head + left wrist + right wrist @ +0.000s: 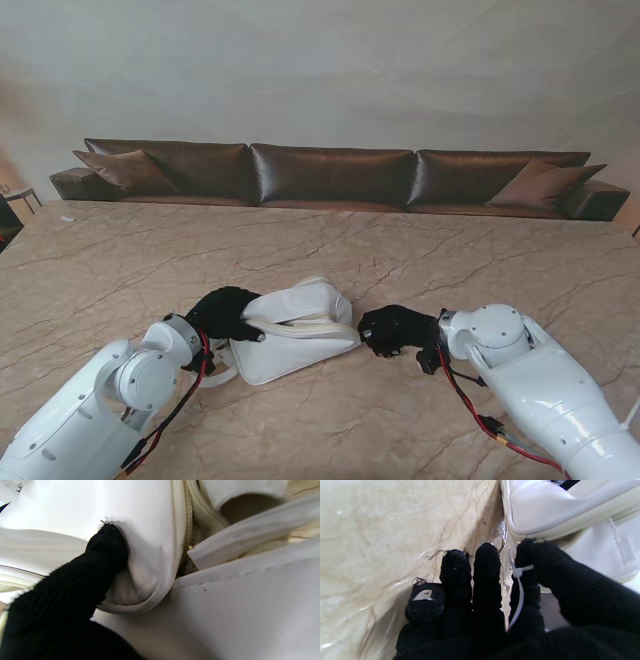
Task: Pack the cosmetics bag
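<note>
Two black knit-gloved hands flanked the white cosmetics bag (295, 340) at lower centre of the marble table (330, 250). The left hand (225, 313) gripped the bag's soft, smooth end beside its zipper (188, 525). The right hand (396, 329) wore a white zip tie (518, 592) around one finger and sat at the bag's corner.

Before me spreads a broad beige marble surface (330, 240) veined with thin brown lines, glossy under soft, even light. Along its far edge runs a long dark brown leather sofa (330, 176) with three back cushions and a loose pillow at each end. Behind it rises a plain, pale grey wall (320, 70).
</note>
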### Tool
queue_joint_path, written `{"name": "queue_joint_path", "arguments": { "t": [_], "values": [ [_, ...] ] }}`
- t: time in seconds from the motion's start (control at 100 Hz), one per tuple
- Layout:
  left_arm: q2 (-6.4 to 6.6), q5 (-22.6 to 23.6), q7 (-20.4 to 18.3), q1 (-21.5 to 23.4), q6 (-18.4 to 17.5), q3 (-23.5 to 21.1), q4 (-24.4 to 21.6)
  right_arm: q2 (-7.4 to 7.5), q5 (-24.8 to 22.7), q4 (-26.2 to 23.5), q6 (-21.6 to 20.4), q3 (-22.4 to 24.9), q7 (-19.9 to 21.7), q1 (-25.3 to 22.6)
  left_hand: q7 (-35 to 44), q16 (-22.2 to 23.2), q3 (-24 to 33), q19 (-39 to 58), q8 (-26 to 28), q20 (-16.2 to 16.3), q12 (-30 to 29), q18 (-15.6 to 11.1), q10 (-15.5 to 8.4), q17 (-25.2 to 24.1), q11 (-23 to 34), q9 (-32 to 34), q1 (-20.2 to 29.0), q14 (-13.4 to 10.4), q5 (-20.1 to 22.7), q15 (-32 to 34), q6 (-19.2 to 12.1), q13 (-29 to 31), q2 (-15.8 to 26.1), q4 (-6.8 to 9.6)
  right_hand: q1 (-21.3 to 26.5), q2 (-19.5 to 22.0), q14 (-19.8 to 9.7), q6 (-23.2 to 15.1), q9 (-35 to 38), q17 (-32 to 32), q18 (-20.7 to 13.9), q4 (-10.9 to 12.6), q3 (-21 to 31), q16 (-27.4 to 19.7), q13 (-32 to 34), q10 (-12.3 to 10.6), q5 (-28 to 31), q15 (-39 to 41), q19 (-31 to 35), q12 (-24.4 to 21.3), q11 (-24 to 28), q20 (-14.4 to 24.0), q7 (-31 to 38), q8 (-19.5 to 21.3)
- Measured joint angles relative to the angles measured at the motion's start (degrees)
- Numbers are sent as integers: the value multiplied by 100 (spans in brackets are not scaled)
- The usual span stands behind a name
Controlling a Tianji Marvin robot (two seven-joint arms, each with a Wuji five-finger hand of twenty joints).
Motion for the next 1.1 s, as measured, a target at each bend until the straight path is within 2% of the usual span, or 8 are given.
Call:
{"name": "queue_joint_path", "arguments": {
  "t": [0.41,0.64,0.71,0.77,0.86,0.93,1.0,1.1],
  "values": [
    [0,-1,-16,-35,110,62,-3,30,96,39,-188,-1,475,-36,0,-6,0,2,0,0,1,0,0,0,12,0,0,1,30,0,-5,-4,-4,-3,235,352,-22,483,1,-252,-90,-221,31,0,-101,158,151,-104,-21,-123,-57,27,318,-820],
    [-7,10,-5,-44,171,77,-10,-8,198,-69,-146,238,331,-263,224,-66,0,4,-485,-48,-67,-19,-5,-104,-53,0,1,1,-51,-121,-7,-4,-43,-7,65,266,-26,486,3,-248,-115,-85,424,155,-105,97,151,104,19,175,48,91,315,467],
    [-7,-161,-62,-23,226,53,-25,-28,212,-140,-130,303,146,-355,488,-64,435,-61,-1133,156,468,-111,-13,-405,-952,17,-127,22,-304,-522,-6,-138,-164,-144,-5,266,-27,484,3,-112,-115,5,440,171,-105,83,151,174,48,203,51,92,312,653],
    [-5,-321,-244,16,331,6,-84,-43,221,-183,-131,338,35,-410,781,-771,1190,-169,-1576,260,503,-119,-30,-607,-1746,8,-716,29,-666,-619,-79,-413,-173,-166,-40,266,-28,408,3,-84,-115,9,440,173,-105,82,151,177,51,205,51,92,312,699],
    [16,-255,-325,57,389,-11,-156,-46,247,-177,-161,346,24,-421,891,-1272,1561,-215,-1642,363,-257,-129,-30,-633,-2111,-121,-1243,13,-1016,-744,-161,-432,-168,256,-52,266,-28,387,3,-84,-112,9,440,174,-105,82,151,177,51,205,51,93,310,739],
    [28,-128,-229,62,387,34,-160,-58,293,-143,-212,348,0,-423,937,-1174,1567,-104,-1709,424,-494,-145,-23,-390,-2297,95,-1113,-4,-1005,-669,-245,-156,-223,257,-52,266,-28,387,3,-84,-112,9,440,174,-105,82,151,179,51,205,51,93,303,740],
    [27,-201,-58,61,405,109,-146,-89,363,-125,-217,382,-62,-449,926,-1062,1260,309,-1708,444,-775,-177,-18,-18,-1733,359,-627,22,-628,-552,-155,176,-223,184,-52,266,-28,387,3,-83,-112,9,441,174,-105,82,151,179,51,205,52,93,271,741],
    [5,-365,60,46,561,196,-123,-114,423,-125,-206,426,-103,-491,886,-1062,1148,808,-1487,446,-1067,-145,20,352,-954,372,-530,79,-390,-125,-93,225,-224,171,-52,266,-28,387,3,-88,-112,9,441,174,-105,82,151,180,51,205,54,94,264,742]
  ]
}}
